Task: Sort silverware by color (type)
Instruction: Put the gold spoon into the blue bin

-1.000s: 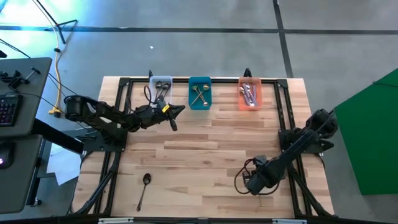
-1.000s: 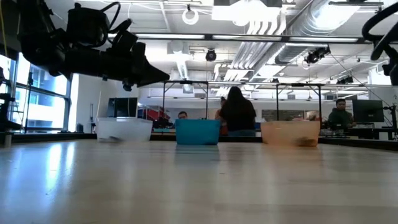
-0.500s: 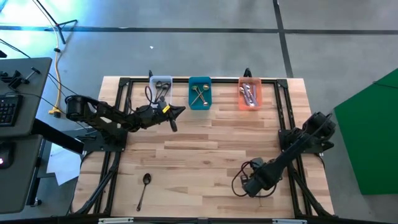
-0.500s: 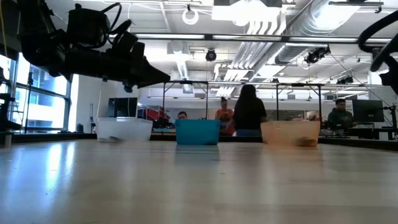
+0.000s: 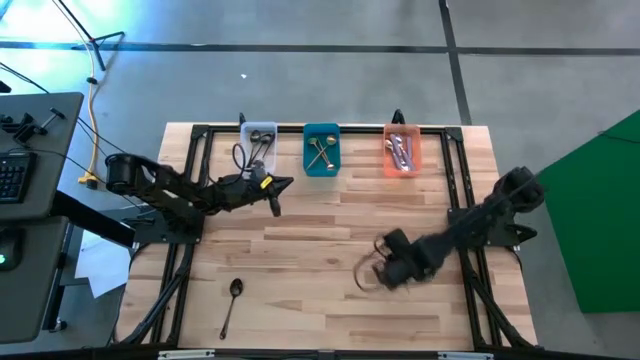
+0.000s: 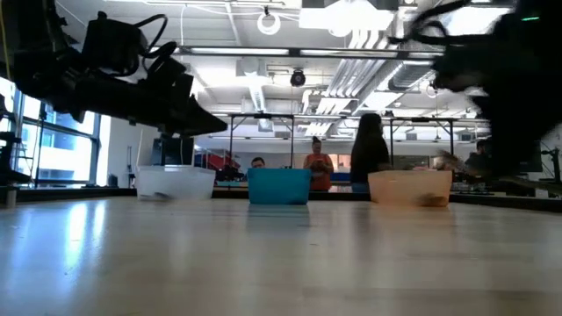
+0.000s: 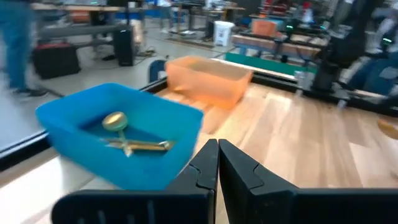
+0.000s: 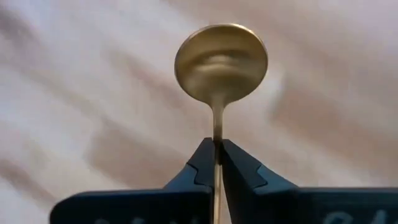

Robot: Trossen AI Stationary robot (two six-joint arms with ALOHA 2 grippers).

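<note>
Since the earlier frame the right arm has swung up and inward from the tabletop's near right part toward its middle. The right gripper (image 8: 216,163) is now clamped on the thin neck of a gold spoon (image 8: 221,62), its round bowl standing out past the fingertips above the wooden tabletop (image 5: 320,225). The left gripper (image 7: 217,163), fingers pressed together on nothing, has moved slightly and hangs just in front of the teal bin (image 7: 74,118), where three gold spoons (image 7: 127,142) lie. Beyond sits the orange bin (image 5: 401,152) with silver spoons (image 5: 399,151); the clear bin (image 5: 258,146) holds dark ones. One black spoon (image 5: 231,304) lies alone near the tabletop's front left.
</note>
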